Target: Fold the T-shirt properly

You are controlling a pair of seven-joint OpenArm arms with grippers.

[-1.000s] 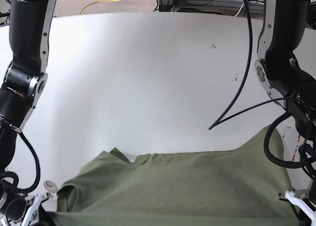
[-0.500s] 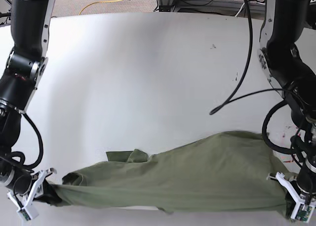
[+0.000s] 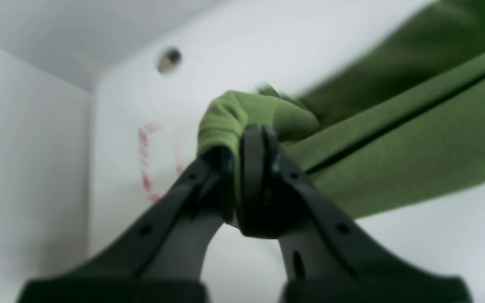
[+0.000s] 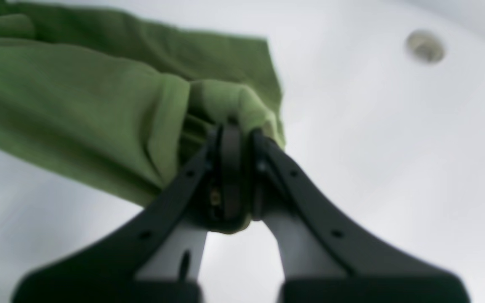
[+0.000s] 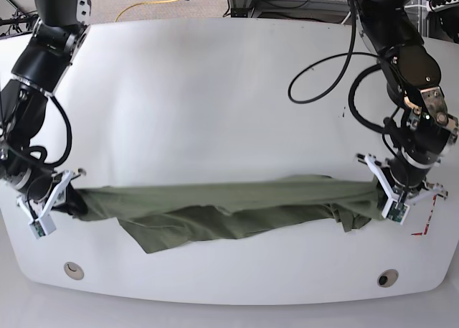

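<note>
While the T-shirt [image 5: 229, 206] hangs stretched in a band across the near part of the worktop [image 5: 215, 91], keep both ends level and lower them together so it lands flat. Your left pincer [image 5: 391, 195] and right pincer [image 5: 54, 202] are each clenched on a bunched end. No containers are in view.

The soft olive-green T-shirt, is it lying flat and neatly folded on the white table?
No, the olive-green T-shirt is stretched into a long wrinkly band between the left gripper and right gripper.
</note>
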